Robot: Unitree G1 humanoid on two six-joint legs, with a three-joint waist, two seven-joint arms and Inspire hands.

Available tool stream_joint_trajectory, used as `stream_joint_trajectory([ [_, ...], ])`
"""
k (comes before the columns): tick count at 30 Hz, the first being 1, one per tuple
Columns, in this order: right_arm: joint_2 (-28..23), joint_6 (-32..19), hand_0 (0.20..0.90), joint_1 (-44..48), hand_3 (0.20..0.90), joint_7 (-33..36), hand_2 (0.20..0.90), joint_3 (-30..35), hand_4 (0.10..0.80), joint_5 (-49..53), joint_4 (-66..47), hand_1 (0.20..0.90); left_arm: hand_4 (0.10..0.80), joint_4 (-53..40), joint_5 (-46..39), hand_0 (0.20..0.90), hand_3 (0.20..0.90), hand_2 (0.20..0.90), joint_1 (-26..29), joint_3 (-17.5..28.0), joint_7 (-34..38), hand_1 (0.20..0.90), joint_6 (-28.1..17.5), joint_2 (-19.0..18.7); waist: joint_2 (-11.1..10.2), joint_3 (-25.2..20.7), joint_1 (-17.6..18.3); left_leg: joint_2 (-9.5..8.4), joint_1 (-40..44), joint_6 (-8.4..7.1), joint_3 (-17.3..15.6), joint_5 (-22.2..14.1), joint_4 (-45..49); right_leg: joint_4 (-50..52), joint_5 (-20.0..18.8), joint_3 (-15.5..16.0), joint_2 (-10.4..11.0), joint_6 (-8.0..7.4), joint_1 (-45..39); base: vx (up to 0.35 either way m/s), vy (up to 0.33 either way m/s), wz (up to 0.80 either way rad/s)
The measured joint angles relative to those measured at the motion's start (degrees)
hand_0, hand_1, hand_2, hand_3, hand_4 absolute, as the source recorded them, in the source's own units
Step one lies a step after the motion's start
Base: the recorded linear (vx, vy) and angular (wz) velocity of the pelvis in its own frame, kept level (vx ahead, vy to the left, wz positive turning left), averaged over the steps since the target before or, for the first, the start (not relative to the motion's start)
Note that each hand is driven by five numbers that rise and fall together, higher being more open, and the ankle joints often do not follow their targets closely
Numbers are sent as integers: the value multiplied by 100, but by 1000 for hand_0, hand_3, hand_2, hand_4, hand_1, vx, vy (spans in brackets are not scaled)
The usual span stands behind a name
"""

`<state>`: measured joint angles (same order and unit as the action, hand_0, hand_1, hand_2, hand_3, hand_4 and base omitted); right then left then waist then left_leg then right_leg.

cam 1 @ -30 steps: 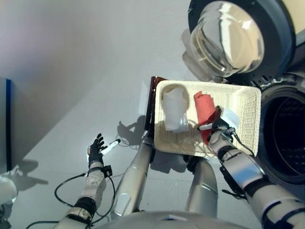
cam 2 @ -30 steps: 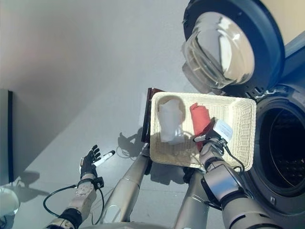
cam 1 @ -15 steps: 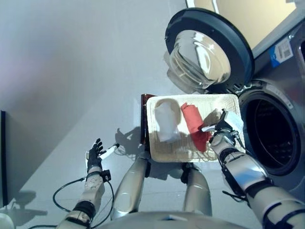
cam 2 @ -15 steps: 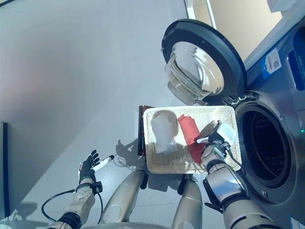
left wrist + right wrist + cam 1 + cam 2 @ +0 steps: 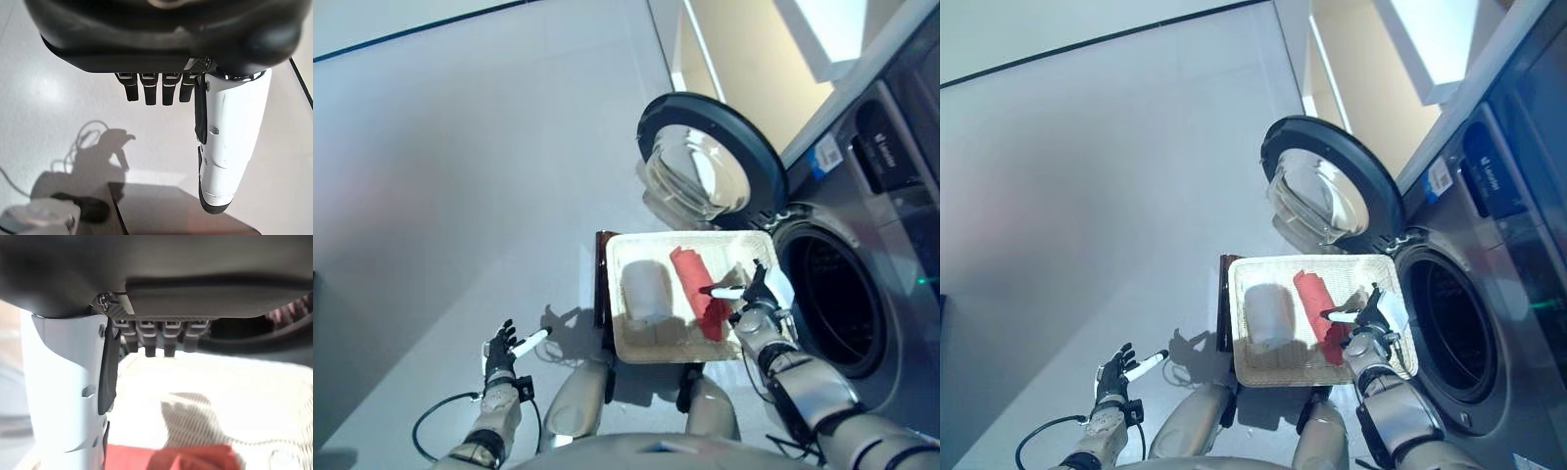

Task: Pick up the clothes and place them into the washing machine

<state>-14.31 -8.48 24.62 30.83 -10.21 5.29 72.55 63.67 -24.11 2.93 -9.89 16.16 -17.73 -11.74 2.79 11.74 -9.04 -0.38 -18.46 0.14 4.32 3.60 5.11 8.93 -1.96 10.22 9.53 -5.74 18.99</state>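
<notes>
A shallow white wicker basket (image 5: 636, 348) rests on a low dark brown box (image 5: 600, 279) beside the washing machine. In it lie a rolled red cloth (image 5: 693, 284) and a white cloth (image 5: 646, 292). My right hand (image 5: 752, 294) is over the basket's right part, just beside the red cloth, its white-covered thumb pointing across it. In the right wrist view the red cloth (image 5: 171, 458) lies past the straight fingers (image 5: 156, 335), with basket weave (image 5: 244, 401) beyond. My left hand (image 5: 501, 348) is open and empty over the floor at lower left; it also shows in its wrist view (image 5: 146, 90).
The washing machine's drum opening (image 5: 827, 304) is dark and stands right of the basket. Its round glass door (image 5: 705, 162) is swung open behind the basket. Grey floor (image 5: 460, 196) spreads to the left.
The whole picture has shifted: the camera has moved and shows more of the machine. My right hand stays beside the red cloth. The left hand has moved a little.
</notes>
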Motion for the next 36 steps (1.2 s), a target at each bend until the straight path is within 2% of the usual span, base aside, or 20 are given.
stream_joint_trajectory([
  [1,208,-225,900,-262,900,-268,900,357,800,714,-203,900,800,30,-2,900,900,900,-97,66,-16,900,1,-5,-56,-99,67,23,153,8,-13,2,-93,-122,-34,3,-18,16,-163,125,6,-16],
  [2,358,-350,900,-493,900,-513,900,424,800,1300,-221,900,800,127,-2,900,900,900,-155,125,-49,900,6,-7,-132,-238,63,42,327,14,-75,-6,-207,-239,-48,-9,-39,8,-312,99,20,-16],
  [6,781,-559,900,-1443,900,-1273,900,786,800,2719,-1029,900,800,290,-2,900,900,900,-286,252,-231,900,12,-5,-245,-519,238,60,736,18,-149,-7,-482,-575,-123,-34,-93,-4,-699,107,14,-13],
  [7,880,-654,845,-1847,845,-1679,845,931,761,3467,-1622,845,800,345,-4,900,900,900,-352,261,-274,900,14,21,-244,-557,253,64,943,23,-235,1,-593,-758,-201,-84,-118,-17,-915,83,12,-31],
  [8,953,-703,615,-2081,615,-2025,615,958,596,4052,-1954,615,800,362,-10,900,900,900,-424,267,-325,900,15,40,-243,-585,322,61,1076,31,-265,4,-635,-875,-249,-124,-127,-53,-1062,71,11,-30],
  [9,1057,-751,200,-2288,200,-2338,200,915,300,4480,-2237,200,800,373,-8,900,900,900,-469,261,-409,900,23,56,-252,-666,372,67,1182,42,-310,-20,-673,-977,-275,-161,-137,-53,-1172,73,5,-26],
  [11,1095,-792,200,-2827,200,-2867,200,766,300,5285,-3172,200,800,409,-9,900,900,900,-598,268,-529,900,54,145,-241,-802,410,68,1453,25,-396,-36,-839,-1168,-327,-204,-157,-71,-1421,81,-2,-20],
  [14,1156,-787,200,-3170,200,-3265,200,678,300,5824,-3937,200,800,446,-6,900,900,900,-749,272,-663,900,121,216,-267,-1057,510,71,1676,25,-444,-40,-964,-1323,-345,-202,-168,-98,-1646,52,-9,-4],
  [15,1125,-816,488,-3296,488,-3354,488,584,506,5954,-4329,488,800,445,-5,900,900,900,-792,272,-699,900,123,222,-281,-1111,509,73,1719,37,-454,-50,-963,-1325,-342,-212,-167,-94,-1683,57,-11,-6],
  [16,1064,-881,900,-3341,900,-3416,900,502,800,5995,-4627,900,800,459,-5,900,900,900,-801,272,-709,900,126,222,-298,-1156,525,74,1741,40,-461,-55,-963,-1334,-343,-220,-169,-93,-1710,55,-7,-3],
  [18,1071,-932,900,-3393,900,-3469,900,459,800,6123,-5223,900,800,495,3,900,900,900,-839,264,-718,900,129,228,-310,-1163,516,75,1879,52,-461,-57,-964,-1360,-342,-228,-170,-91,-1859,17,-5,0],
  [19,1062,-980,697,-3401,697,-3529,697,433,655,6171,-5470,697,800,495,8,900,900,900,-905,261,-725,900,129,228,-316,-1208,517,76,1924,53,-463,-69,-964,-1360,-338,-241,-173,-88,-1900,4,-31,-2],
  [20,1037,-1097,200,-3395,200,-3592,200,348,300,6167,-5833,200,800,496,14,900,900,900,-966,260,-732,900,129,224,-321,-1257,514,79,1987,22,-471,-101,-965,-1360,-333,-247,-175,-89,-1953,-2,-32,-3],
  [24,1025,-1180,200,-3401,200,-3649,200,228,300,6168,-6607,200,800,523,23,900,900,900,-1086,260,-733,900,129,220,-320,-1379,496,83,2021,14,-487,-118,-968,-1354,-314,-253,-168,-121,-1970,7,-10,-2],
  [25,1014,-1212,661,-3409,661,-3681,661,194,629,6167,-6638,661,800,551,34,900,900,900,-1116,260,-732,900,128,216,-322,-1422,496,84,2028,13,-486,-117,-969,-1345,-313,-256,-163,-121,-1974,0,0,0],
  [26,1000,-1265,900,-3409,900,-3682,900,158,800,6167,-6634,900,800,591,84,900,900,900,-1132,259,-731,900,129,208,-324,-1453,494,86,2037,14,-486,-117,-969,-1335,-312,-260,-161,-121,-1980,0,0,0],
  [29,999,-1281,900,-3449,900,-3681,900,135,800,6169,-6700,900,800,613,109,900,900,900,-1195,260,-734,900,129,195,-316,-1453,494,94,2099,13,-475,-116,-994,-1335,-298,-257,-151,-102,-2058,0,0,0],
  [30,998,-1282,200,-3474,200,-3682,200,131,300,6169,-6701,200,800,613,133,900,900,900,-1218,261,-734,900,129,192,-315,-1474,493,96,2093,16,-461,-118,-995,-1329,-297,-263,-150,-103,-2062,0,0,0],
  [36,985,-1289,200,-3549,200,-3674,200,133,300,6170,-6700,200,800,614,175,900,900,900,-1282,261,-729,900,129,193,-287,-1504,494,98,2092,14,-443,-116,-995,-1322,-295,-260,-153,-104,-2062,0,0,0],
])
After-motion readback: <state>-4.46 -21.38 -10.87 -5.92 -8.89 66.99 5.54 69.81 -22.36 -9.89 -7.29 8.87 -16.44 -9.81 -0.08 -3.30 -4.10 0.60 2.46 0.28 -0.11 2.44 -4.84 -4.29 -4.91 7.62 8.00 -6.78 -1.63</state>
